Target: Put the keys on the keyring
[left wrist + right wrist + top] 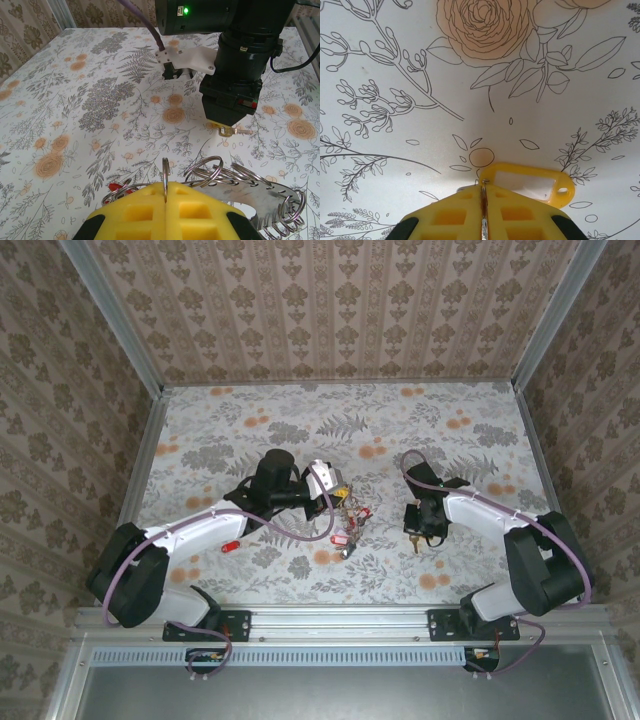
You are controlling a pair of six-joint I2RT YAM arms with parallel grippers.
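Up top: left gripper (340,495) mid-table, red keys (351,527) bunched just under it; right gripper (424,525) nearby, apart, brass key (414,543) at its tip.
Left wrist: fingers (135,210) pinched shut on a thin split ring (165,172), toothed keyring (267,197) just beside it.
Right wrist: fingers (450,215) part open around the small loop of a yellow tag (527,182).

No lettering is reading clearly; a small red label (248,103) on the right arm's black cylindrical housing (240,60), ahead of the left gripper (165,197), is showing only blur.
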